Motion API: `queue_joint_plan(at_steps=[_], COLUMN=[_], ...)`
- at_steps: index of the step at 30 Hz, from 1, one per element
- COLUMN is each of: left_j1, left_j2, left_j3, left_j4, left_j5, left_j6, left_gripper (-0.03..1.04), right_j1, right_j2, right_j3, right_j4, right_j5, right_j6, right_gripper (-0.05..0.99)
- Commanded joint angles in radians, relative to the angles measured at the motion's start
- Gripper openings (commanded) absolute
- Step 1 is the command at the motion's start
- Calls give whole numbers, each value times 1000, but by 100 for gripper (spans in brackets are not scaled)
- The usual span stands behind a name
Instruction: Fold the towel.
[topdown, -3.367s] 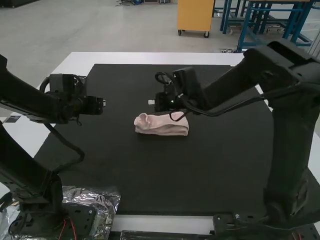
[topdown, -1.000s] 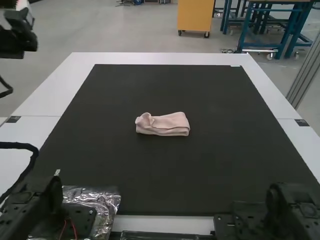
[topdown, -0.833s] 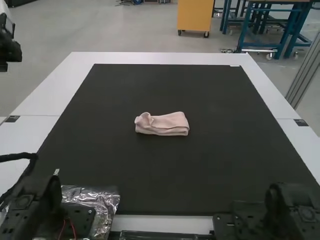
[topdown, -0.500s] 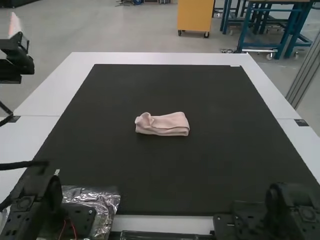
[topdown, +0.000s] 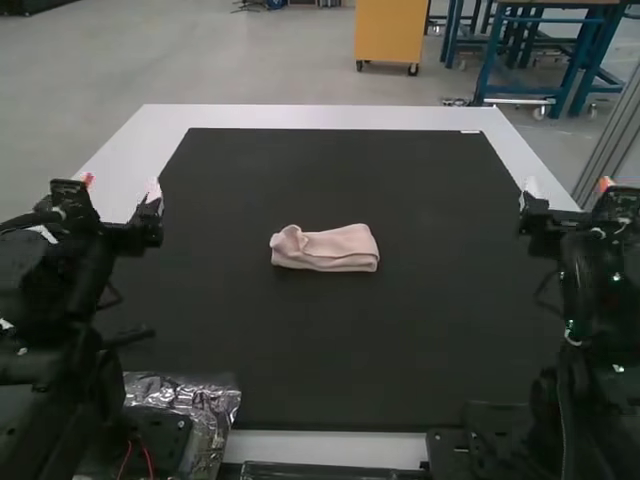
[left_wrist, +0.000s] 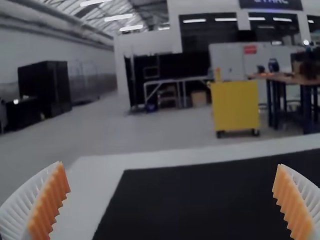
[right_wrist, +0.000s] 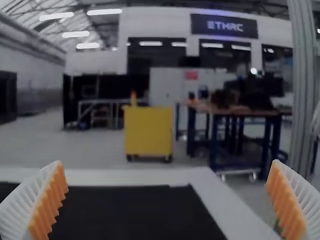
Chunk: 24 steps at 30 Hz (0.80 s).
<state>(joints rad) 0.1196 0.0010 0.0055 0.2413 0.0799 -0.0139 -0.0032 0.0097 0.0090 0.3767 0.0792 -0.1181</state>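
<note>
My left gripper (topdown: 120, 187) is raised over the left side of the mat, open, well apart from the towel. On the right side my right gripper (topdown: 567, 186) is also raised and open, with nothing between its fingers. Between them the pink towel (topdown: 325, 249) lies near the middle of the mat as a narrow folded bundle, its left end rounded with a loose flap. In the left wrist view the left gripper (left_wrist: 170, 167) has its orange pads far apart; the right wrist view shows the right gripper (right_wrist: 167, 165) likewise spread wide.
The black mat (topdown: 330, 350) covers most of the white table (topdown: 330, 117). Crinkled silvery plastic (topdown: 205, 410) lies at the near left, beside the left arm's base. A dark bar (topdown: 320, 471) runs along the near edge.
My right arm, earlier over the towel, has drawn back to the right side. My left gripper went off to the far left and has returned over the mat's left side. The towel stays put.
</note>
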Motion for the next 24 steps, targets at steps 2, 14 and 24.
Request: queue_joint_plan(at_steps=[2,14,24], left_j1=[5,15,14], left_j2=[-1,-1,-1], left_j3=[-6,-6,-6], left_j4=[-112,-250,-250], left_j5=[8,8,8], left_j6=[-24,-204,-204], left_gripper=[96,96,96], right_j1=[-12,-4,-4], right_j2=[-8,-10,-10], right_j3=[-9,-9,-9], right_j4=[-136,-383,-387], right_j5=[87,-105,-124], right_j6=[-55,-58,-58], right_gripper=[91,91,91])
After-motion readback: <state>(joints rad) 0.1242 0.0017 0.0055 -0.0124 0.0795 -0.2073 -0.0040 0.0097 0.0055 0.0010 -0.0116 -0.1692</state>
